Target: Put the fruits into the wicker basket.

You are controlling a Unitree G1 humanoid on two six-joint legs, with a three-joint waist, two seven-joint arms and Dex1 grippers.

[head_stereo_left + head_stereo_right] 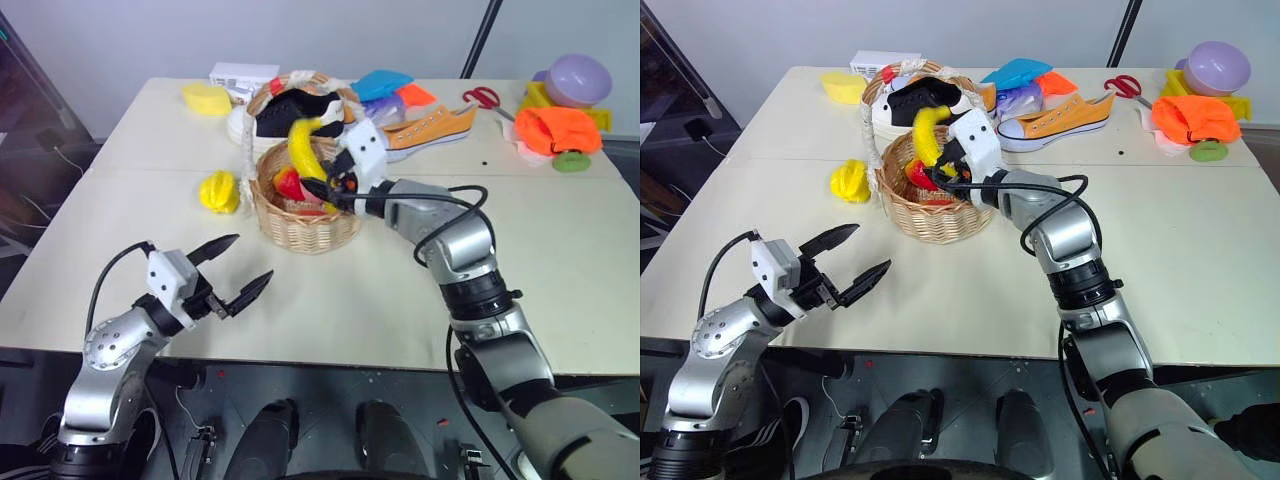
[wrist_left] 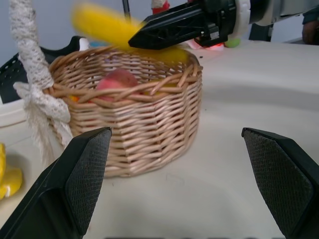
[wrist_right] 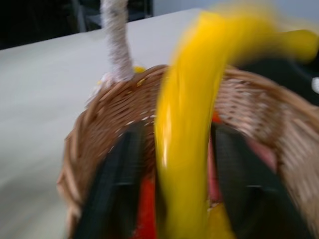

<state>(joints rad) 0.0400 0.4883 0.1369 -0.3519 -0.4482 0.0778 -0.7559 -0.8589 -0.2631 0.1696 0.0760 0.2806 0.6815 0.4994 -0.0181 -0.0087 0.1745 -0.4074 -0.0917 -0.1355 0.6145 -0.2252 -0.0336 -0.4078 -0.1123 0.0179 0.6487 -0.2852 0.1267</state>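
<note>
Banana between right pincer's parted fingers (grip unclear) over wicker basket; left pincer apart.

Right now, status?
Left gripper open, idle. Right gripper over basket, fingers apart, banana between them, dropping in. Starfruit on table beside basket. Nothing blocking.

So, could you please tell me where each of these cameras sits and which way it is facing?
Left eye view: on the head, facing forward and down at the table; both arms show.
Right eye view: same head, same scene as the left eye.
Left wrist view: on the left wrist, facing the wicker basket; its two fingertips rise below.
Right wrist view: on the right wrist, looking into the basket past the banana.
Shared: both wrist views show the basket and banana.
</note>
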